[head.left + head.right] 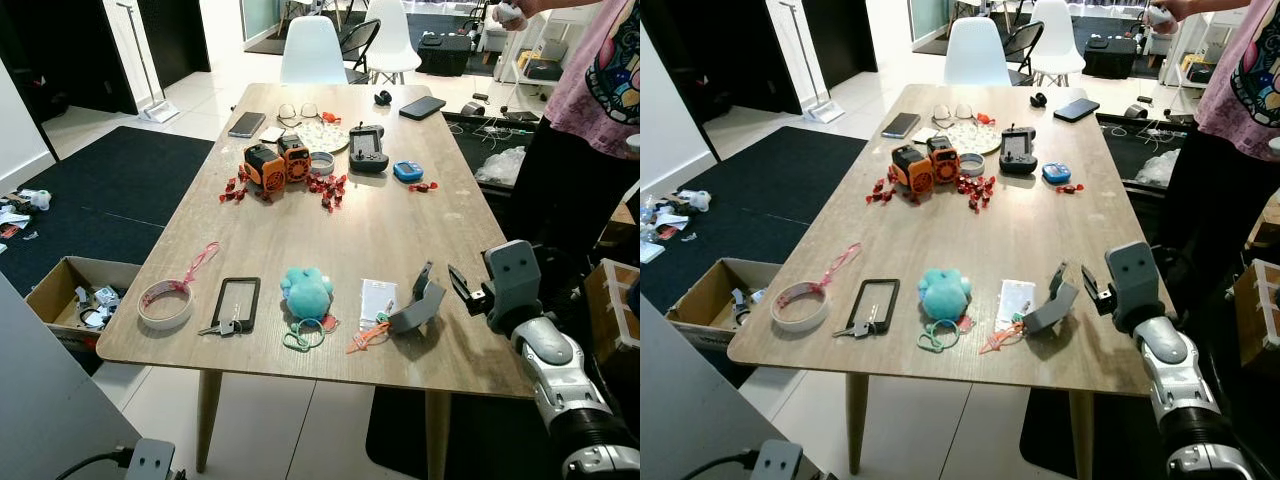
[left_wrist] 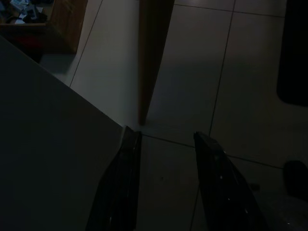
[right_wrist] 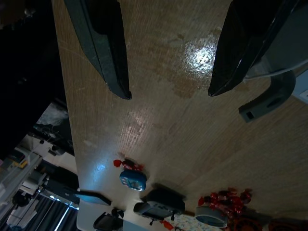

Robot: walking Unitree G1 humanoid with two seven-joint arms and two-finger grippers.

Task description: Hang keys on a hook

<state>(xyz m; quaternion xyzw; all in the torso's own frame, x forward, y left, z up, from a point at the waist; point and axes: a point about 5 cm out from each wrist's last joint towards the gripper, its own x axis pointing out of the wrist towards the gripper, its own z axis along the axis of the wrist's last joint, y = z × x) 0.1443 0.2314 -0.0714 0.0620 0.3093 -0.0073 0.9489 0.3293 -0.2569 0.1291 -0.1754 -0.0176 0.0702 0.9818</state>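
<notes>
A small bunch of keys (image 1: 222, 325) lies near the table's front edge, against a black rectangular frame (image 1: 237, 302). The grey hook stand (image 1: 418, 310) sits further right on the wooden table (image 1: 400, 230). My right gripper (image 1: 443, 283) is open just above the table at the hook's right side, with nothing between its fingers. In the right wrist view one finger (image 3: 240, 53) hangs next to the hook (image 3: 269, 96). My left gripper (image 2: 165, 134) hangs open over the tiled floor near a table leg (image 2: 151, 57).
A tape roll (image 1: 165, 303), a teal plush (image 1: 306, 290), a white card (image 1: 378, 298) and an orange tag (image 1: 368, 336) lie along the front. Orange toys (image 1: 277, 162) and a controller (image 1: 368, 148) sit mid-table. A person (image 1: 600, 90) stands at the right; a cardboard box (image 1: 60, 290) is left.
</notes>
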